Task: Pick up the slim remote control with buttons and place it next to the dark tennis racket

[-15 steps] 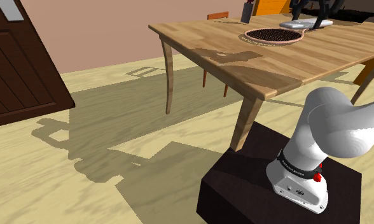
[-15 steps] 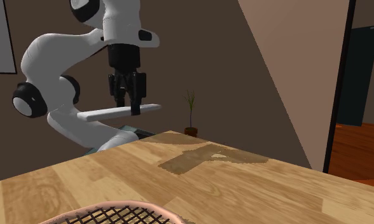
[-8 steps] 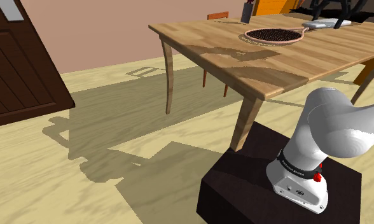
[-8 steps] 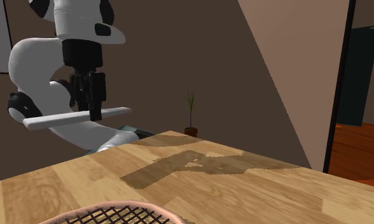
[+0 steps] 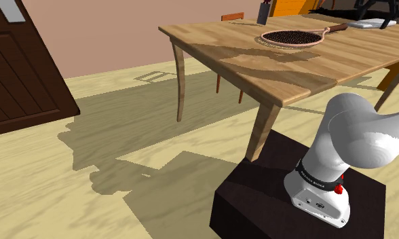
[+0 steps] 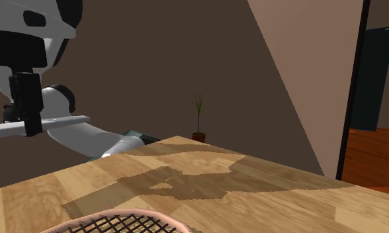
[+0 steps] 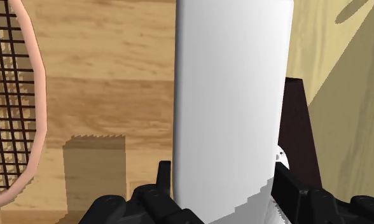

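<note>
The black gripper [image 7: 225, 191] is clamped on the slim remote [image 7: 233, 102], a plain white bar, with a finger [image 7: 163, 179] pressed against each long side. It holds the remote roughly level in the air above the wooden table [image 7: 116, 70], clear of the top. Looking along the hand, the tennis racket [image 7: 14, 95], pink-framed with dark strings, lies flat on the table just to one side of the remote. From the shoulder camera, the remote hangs past the racket's handle end, toward that view's right. The white arm [image 5: 354, 146] rises from the dark stand [image 5: 259, 197], on the floor well short of the racket.
</note>
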Robot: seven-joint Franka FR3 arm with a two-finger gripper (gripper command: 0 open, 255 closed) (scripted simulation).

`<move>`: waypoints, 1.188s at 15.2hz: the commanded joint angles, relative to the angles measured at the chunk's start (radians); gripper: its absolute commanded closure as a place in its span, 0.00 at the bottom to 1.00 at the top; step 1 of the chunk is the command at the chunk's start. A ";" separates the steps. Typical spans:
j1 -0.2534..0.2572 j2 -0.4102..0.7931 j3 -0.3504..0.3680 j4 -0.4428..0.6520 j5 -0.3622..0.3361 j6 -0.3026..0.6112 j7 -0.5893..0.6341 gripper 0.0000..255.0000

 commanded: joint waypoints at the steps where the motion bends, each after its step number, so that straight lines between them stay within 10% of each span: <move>1: 0.004 -0.002 -0.027 0.045 -0.046 -0.019 -0.058 1.00; 5: 0.024 0.003 -0.092 0.146 -0.142 -0.043 -0.179 1.00; 18: -0.030 -0.141 -0.135 -0.079 -0.190 0.043 -0.136 1.00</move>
